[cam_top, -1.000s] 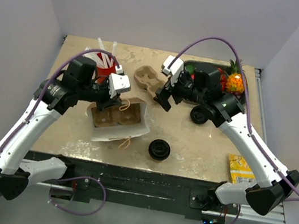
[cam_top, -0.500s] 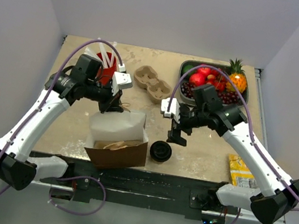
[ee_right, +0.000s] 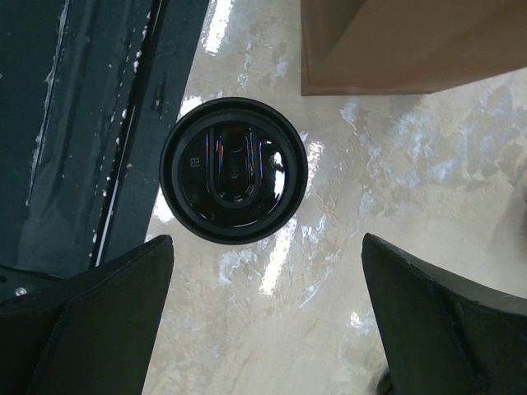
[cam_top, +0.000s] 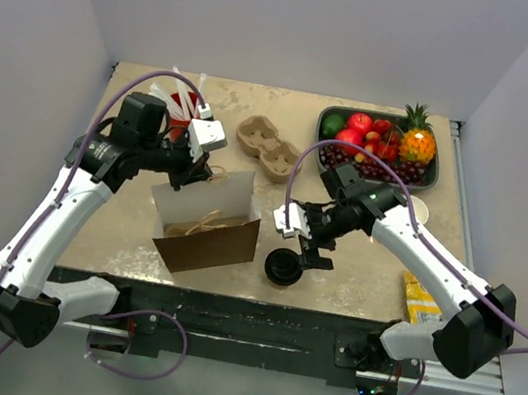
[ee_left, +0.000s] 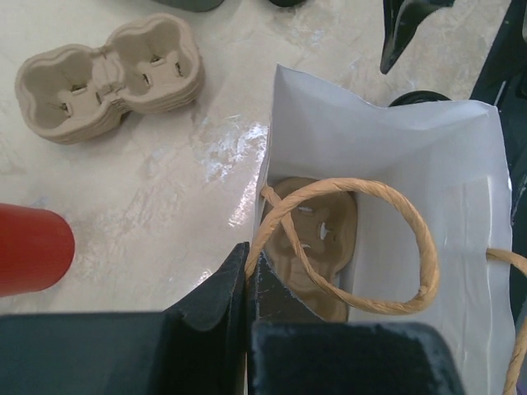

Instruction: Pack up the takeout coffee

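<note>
**Top view.** The takeout coffee, seen as a black disc, stands on the surface at the lower centre of the frame. It is close to the near edge and just beside the lower right corner of the brown paper bag. The right pincer hangs over the cup's upper right side.

**Right wrist view.** The takeout coffee lies upper left of centre. The right pincer is released, its two fingers spread wide in the lower corners and touching nothing. A brown wall of the paper bag fills the upper right.

**Left wrist view.** The left pincer, at lower centre, is clenched on a twine handle of the paper bag, which stands open. A pulp cup carrier lies on the bag's floor beneath a twine handle. A second carrier rests on the surface at upper left, and a red cup shows at the left edge.
</note>
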### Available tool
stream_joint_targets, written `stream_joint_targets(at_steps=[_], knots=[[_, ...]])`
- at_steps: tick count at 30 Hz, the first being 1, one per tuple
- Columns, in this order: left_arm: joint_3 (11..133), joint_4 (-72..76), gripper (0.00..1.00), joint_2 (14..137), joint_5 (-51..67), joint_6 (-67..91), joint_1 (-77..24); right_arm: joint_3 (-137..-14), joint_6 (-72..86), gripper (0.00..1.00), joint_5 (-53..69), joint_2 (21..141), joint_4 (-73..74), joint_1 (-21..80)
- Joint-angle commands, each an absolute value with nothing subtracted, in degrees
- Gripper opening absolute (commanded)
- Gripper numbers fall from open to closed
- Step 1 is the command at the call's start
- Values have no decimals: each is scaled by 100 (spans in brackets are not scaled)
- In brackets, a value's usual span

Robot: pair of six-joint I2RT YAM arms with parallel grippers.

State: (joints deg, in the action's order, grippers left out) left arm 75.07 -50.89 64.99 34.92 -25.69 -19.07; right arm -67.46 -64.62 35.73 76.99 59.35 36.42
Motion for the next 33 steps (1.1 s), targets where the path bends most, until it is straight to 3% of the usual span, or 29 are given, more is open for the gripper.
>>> stream_joint_targets(at_steps=[1, 17, 33], knots=[[7436, -4668, 0, 6478, 3253, -2593, -1793, -6794, -7101, 99, 3858, 7997, 6020, 3761], [7313, -4588, 0, 6407, 3190, -2479, -1564, -6785, -7365, 98, 3735, 8499, 6012, 4333], [7383, -4588, 0, 6407, 3164, -2514, -1512, -6724, -7225, 85, 3498, 8613, 5906, 4526]])
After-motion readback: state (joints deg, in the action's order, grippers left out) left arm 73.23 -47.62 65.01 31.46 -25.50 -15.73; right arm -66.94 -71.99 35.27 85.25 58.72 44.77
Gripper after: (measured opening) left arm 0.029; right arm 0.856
